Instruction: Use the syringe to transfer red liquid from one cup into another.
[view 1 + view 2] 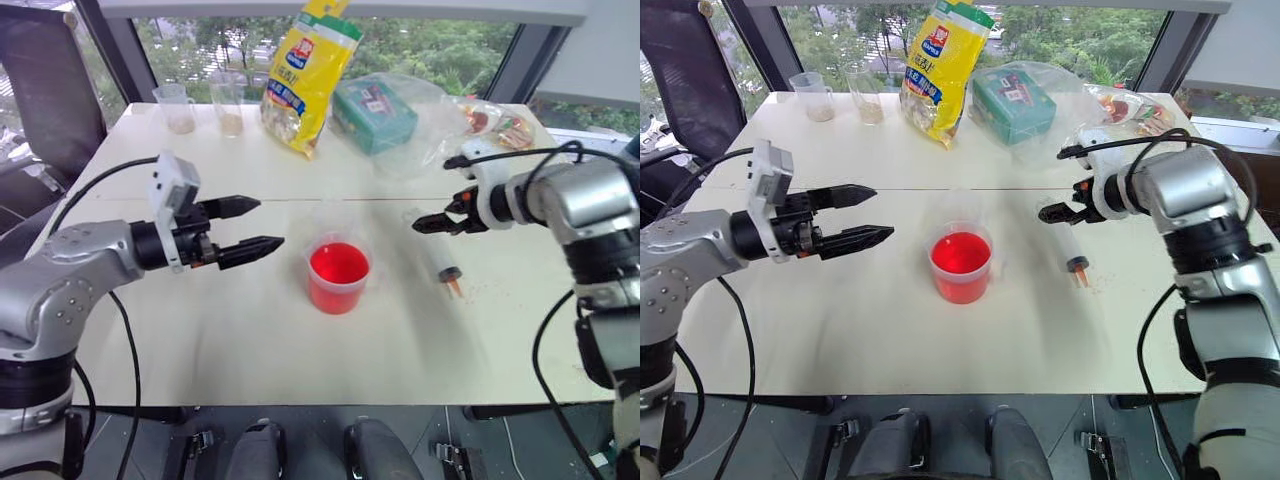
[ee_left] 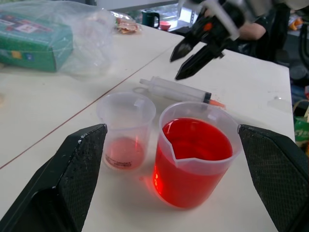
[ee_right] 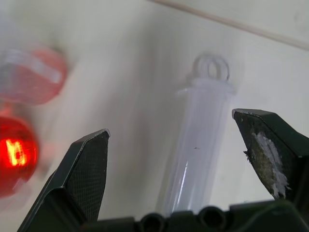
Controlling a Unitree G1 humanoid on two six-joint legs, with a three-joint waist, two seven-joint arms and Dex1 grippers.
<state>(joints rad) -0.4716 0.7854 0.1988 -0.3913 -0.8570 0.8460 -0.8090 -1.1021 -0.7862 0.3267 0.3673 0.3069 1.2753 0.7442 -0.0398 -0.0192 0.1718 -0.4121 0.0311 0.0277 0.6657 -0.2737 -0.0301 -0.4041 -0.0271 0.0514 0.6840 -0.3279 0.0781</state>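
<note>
The syringe [image 1: 437, 256], light, stiff and likely slick, lay flat on the tabletop [image 1: 200, 330] beneath the released right tool [image 1: 432, 224], best gripped mid-barrel; left tool [image 1: 262, 224] likewise released.

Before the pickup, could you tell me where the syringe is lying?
In the head views the syringe lies flat on the table, right of the red-filled beaker, just below the open right gripper.

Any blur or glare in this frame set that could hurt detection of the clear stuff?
Right wrist view: beaker and small cup smeared by motion blur; syringe soft, pale against the table. Left wrist view: sharp, small cup and syringe readable. Head views: bright windows behind, small cup almost vanishes into the table.
</note>
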